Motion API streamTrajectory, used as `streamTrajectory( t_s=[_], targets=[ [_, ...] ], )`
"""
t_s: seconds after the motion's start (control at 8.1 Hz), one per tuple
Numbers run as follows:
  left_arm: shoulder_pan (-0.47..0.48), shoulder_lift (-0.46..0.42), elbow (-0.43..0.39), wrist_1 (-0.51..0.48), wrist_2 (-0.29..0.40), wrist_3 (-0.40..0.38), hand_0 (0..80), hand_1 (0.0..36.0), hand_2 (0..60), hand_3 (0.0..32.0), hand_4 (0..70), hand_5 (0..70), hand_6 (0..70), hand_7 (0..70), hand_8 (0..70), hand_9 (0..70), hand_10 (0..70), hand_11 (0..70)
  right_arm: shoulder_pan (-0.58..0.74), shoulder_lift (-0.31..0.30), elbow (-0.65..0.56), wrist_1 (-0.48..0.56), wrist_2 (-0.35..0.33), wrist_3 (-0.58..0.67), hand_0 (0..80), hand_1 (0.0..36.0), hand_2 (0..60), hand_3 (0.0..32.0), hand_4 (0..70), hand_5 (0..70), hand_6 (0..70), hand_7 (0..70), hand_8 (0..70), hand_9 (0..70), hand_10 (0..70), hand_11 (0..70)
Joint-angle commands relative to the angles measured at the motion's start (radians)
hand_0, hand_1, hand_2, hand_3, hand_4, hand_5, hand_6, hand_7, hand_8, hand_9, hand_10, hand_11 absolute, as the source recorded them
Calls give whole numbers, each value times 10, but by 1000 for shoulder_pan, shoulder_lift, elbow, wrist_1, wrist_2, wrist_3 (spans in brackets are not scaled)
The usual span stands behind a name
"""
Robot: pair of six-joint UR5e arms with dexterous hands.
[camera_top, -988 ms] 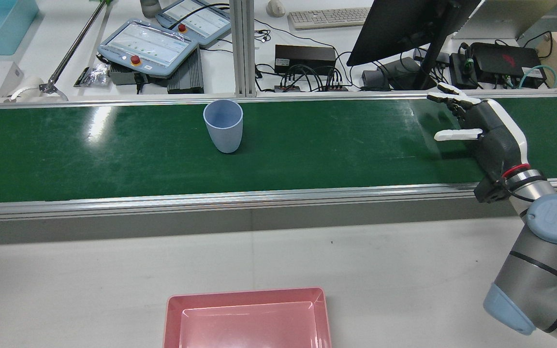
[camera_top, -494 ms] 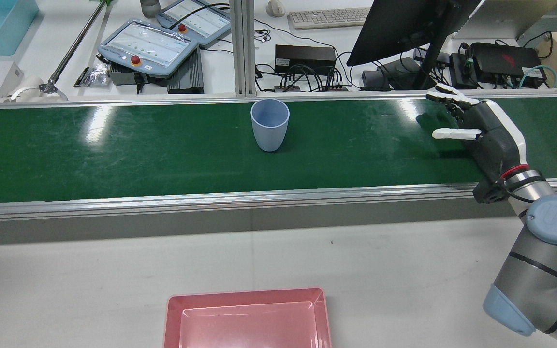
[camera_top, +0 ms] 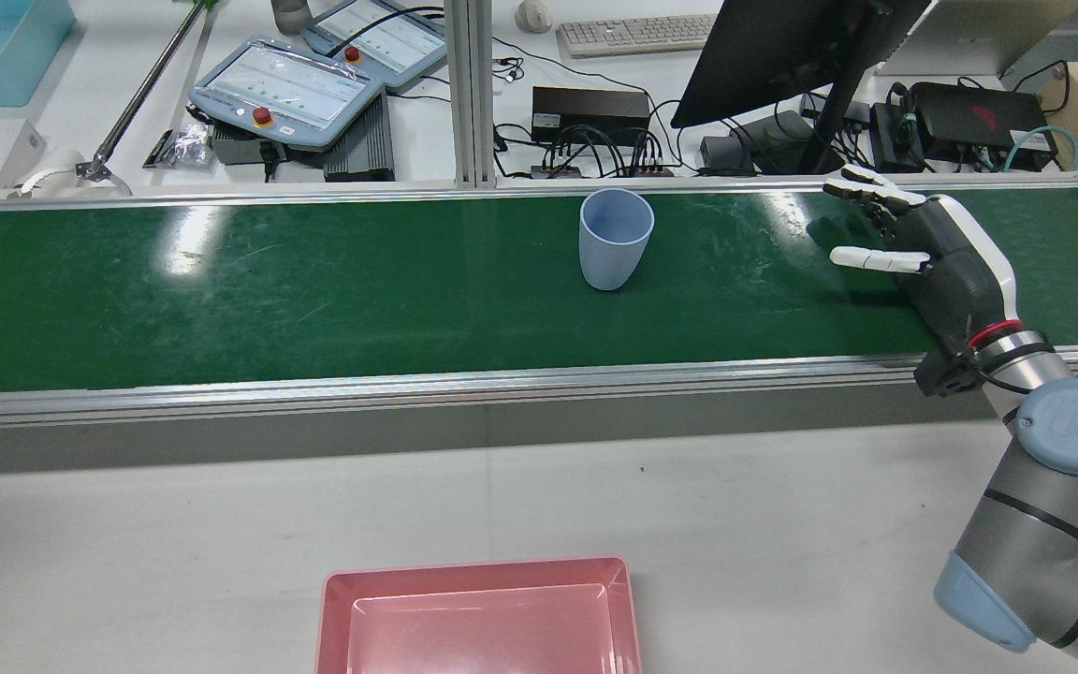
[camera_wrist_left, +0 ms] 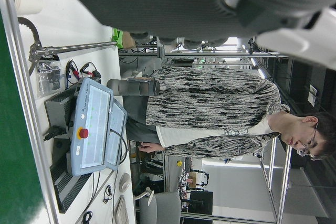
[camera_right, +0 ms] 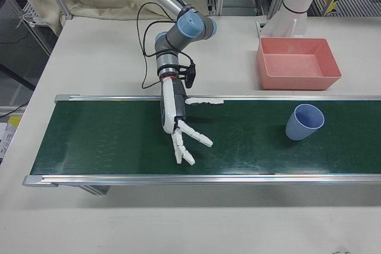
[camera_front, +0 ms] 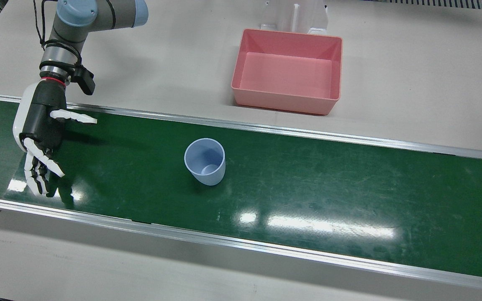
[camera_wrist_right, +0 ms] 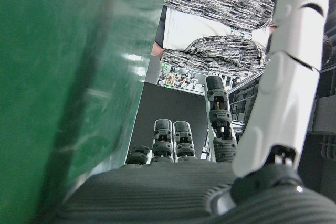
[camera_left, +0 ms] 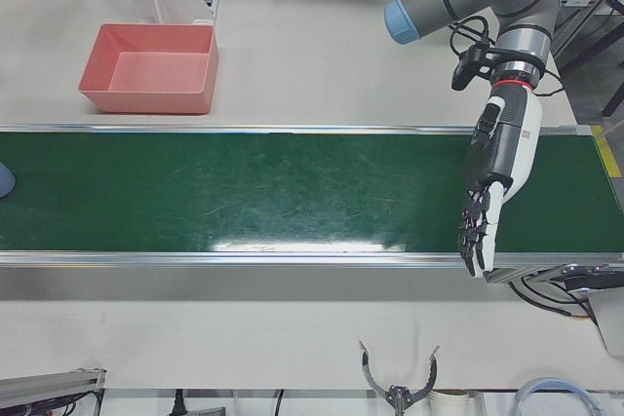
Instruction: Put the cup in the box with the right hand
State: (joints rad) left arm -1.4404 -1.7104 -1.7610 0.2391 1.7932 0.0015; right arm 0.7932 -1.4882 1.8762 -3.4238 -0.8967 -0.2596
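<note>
A light blue cup (camera_top: 614, 239) stands upright on the green conveyor belt (camera_top: 221, 300), also shown in the front view (camera_front: 204, 161) and the right-front view (camera_right: 303, 122). My right hand (camera_top: 923, 253) is open and empty, fingers spread, low over the belt well to the cup's right in the rear view. It shows too in the front view (camera_front: 40, 133) and the right-front view (camera_right: 175, 117). The pink box (camera_top: 478, 573) sits empty on the white table on the robot's side of the belt (camera_front: 285, 102). My left hand (camera_left: 492, 177) is open and empty over the belt's far end.
Teach pendants (camera_top: 286, 89), a monitor (camera_top: 782, 47), a keyboard (camera_top: 633, 36) and cables lie on the bench beyond the belt. Aluminium rails (camera_top: 408, 384) edge the belt. A white pedestal (camera_front: 295, 14) stands behind the box. A person (camera_wrist_left: 210, 114) stands by the bench.
The cup has travelled to the right along the belt in the rear view, closer to my right hand. The right hand has shifted only slightly.
</note>
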Motion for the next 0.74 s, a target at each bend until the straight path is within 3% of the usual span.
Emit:
streamTrajectory(
  t_s=[0.0, 0.62],
  targets=[
    [0, 0, 0, -1, 0, 0, 0, 0, 0, 0, 0, 0, 0, 0, 0, 0, 0, 0, 0, 0, -2, 0, -1, -1, 543, 158, 58, 0, 215, 62, 60, 204, 97, 181, 28, 59],
    [0, 0, 0, -1, 0, 0, 0, 0, 0, 0, 0, 0, 0, 0, 0, 0, 0, 0, 0, 0, -3, -2, -1, -3, 563, 148, 0, 0, 253, 64, 62, 214, 101, 186, 27, 58]
  ],
)
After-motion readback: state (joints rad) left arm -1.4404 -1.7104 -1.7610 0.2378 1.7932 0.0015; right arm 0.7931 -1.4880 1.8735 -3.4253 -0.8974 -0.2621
